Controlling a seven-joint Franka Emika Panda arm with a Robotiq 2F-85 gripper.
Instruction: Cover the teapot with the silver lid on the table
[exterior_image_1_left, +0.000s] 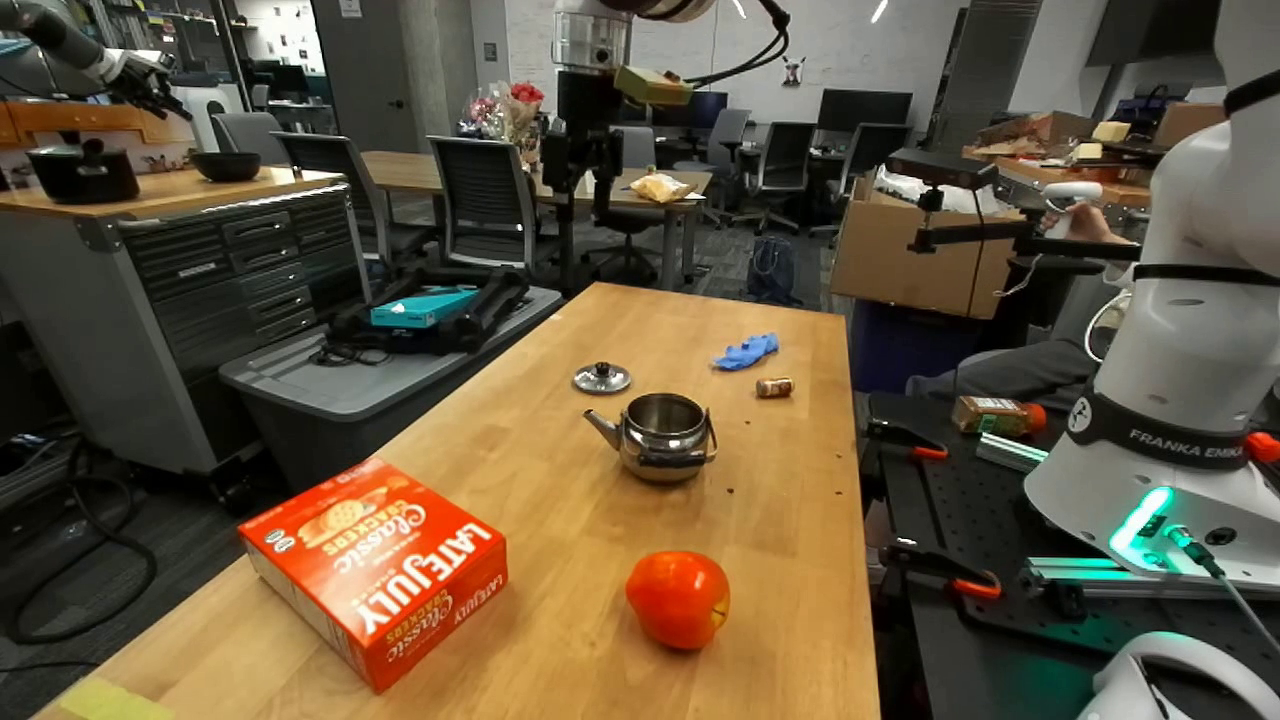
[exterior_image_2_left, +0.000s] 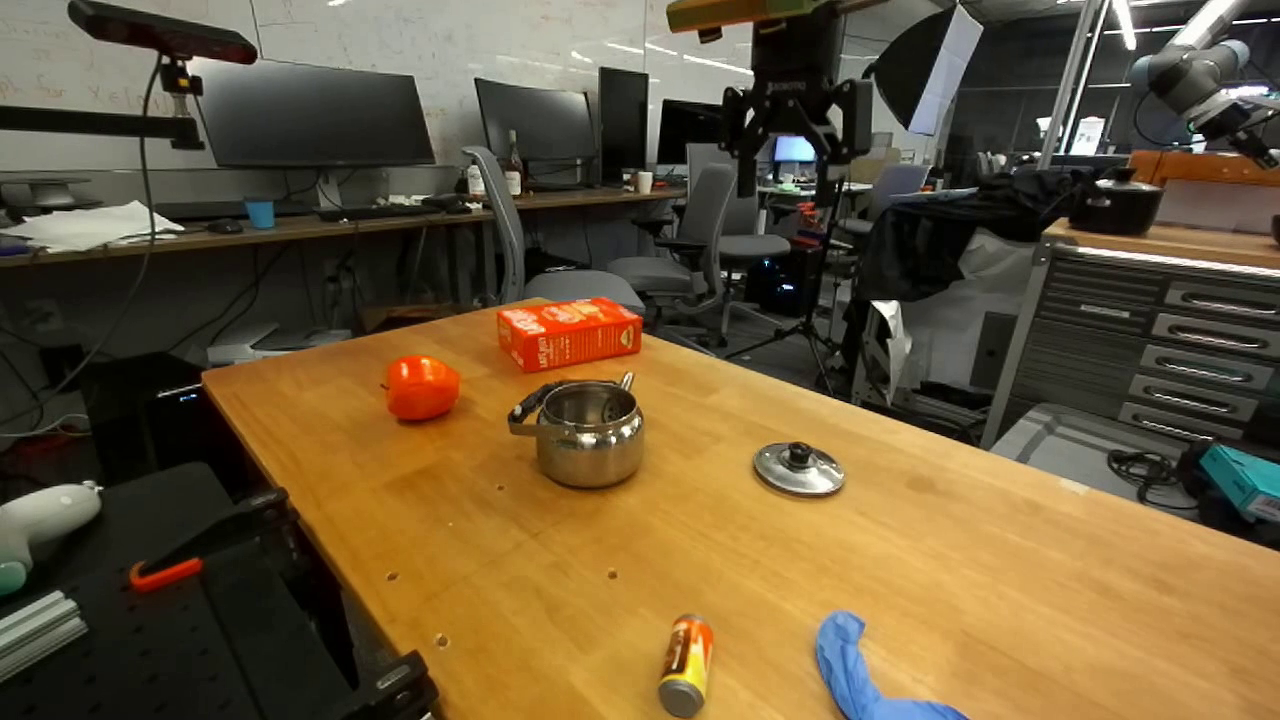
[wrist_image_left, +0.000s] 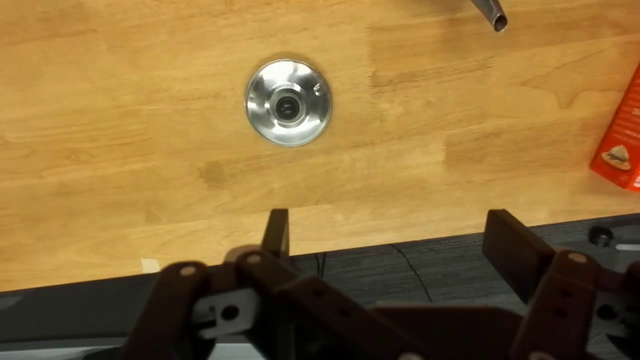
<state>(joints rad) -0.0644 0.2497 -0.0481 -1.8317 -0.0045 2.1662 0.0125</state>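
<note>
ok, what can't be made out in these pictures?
Silver lid: underside, hidden in all views by the lid's own top.
Teapot: body cut off by the wrist view's top edge; only the end of its spout shows.
Cracker box: all but a corner cut off by the wrist view's right edge.
Small cylinder: label text too small and blurred to read in both exterior views.

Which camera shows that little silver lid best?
The wrist view: the silver lid looks biggest there, a full, uncovered circle seen from above. Both exterior views show all of it too, but smaller and at an angle, with its dark knob standing up.
</note>
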